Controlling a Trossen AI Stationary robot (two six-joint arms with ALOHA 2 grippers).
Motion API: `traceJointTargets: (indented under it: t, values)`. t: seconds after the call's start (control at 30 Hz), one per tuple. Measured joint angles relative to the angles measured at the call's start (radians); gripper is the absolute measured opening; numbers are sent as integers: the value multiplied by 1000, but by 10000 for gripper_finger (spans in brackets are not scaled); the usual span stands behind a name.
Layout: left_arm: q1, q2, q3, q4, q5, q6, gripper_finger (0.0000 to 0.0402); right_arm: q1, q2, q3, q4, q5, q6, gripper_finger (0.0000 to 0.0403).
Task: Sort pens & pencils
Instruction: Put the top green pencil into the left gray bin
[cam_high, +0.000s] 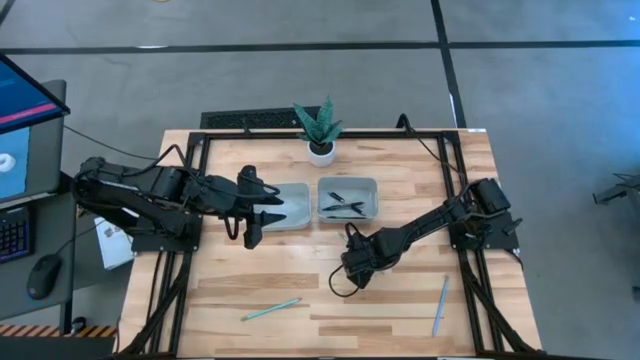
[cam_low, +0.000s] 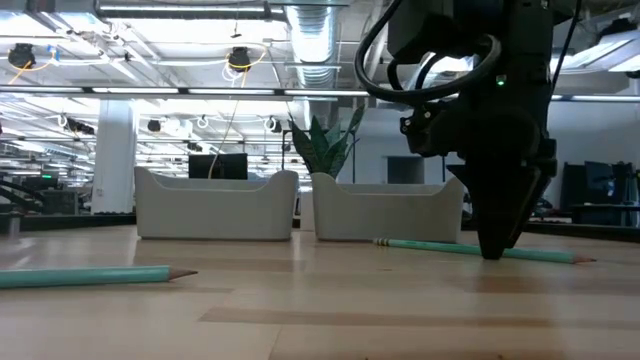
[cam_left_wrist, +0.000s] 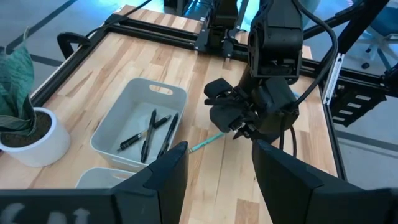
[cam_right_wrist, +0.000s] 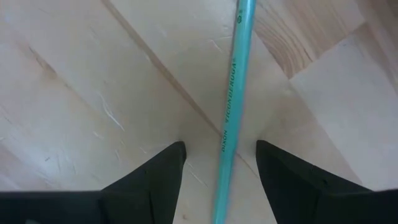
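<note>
Several dark pens (cam_high: 345, 205) lie in the right grey tray (cam_high: 372, 186), also seen in the left wrist view as pens (cam_left_wrist: 152, 134). Two teal pencils lie flat on the table, one near the front (cam_high: 270, 310) and one toward the right (cam_high: 440, 305). A third pencil (cam_right_wrist: 231, 124) lies under my right gripper (cam_right_wrist: 221, 180). That gripper points down, open, with one finger on each side of the pencil and a gap on both sides. In the low view its tips (cam_low: 495, 250) reach the table top. My left gripper (cam_high: 262, 222) hovers open at the left tray (cam_high: 290, 205).
A potted plant (cam_high: 320, 130) stands behind the two trays at the far edge. A black frame (cam_high: 200, 150) borders the wooden table on its left, right and far sides. Bare wood lies between the trays and the front pencils. A monitor, keyboard and mouse sit off the table's left.
</note>
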Motion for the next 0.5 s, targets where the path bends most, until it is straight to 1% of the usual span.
traceJointTargets:
  t: [0.13, 0.23, 0.33, 0.5]
  values:
    - [0, 0, 0, 0, 0, 0, 169, -1, 1, 6, -3, -21, -10, 225]
    - [0, 0, 0, 0, 0, 0, 169, -3, 4, 7, -2, -50, -13, 217]
    - [0, 0, 0, 0, 0, 0, 169, -4, 5, 9, -1, -70, -14, 197]
    - [0, 0, 0, 0, 0, -1, 169, -4, 5, 9, 3, -91, -15, 147]
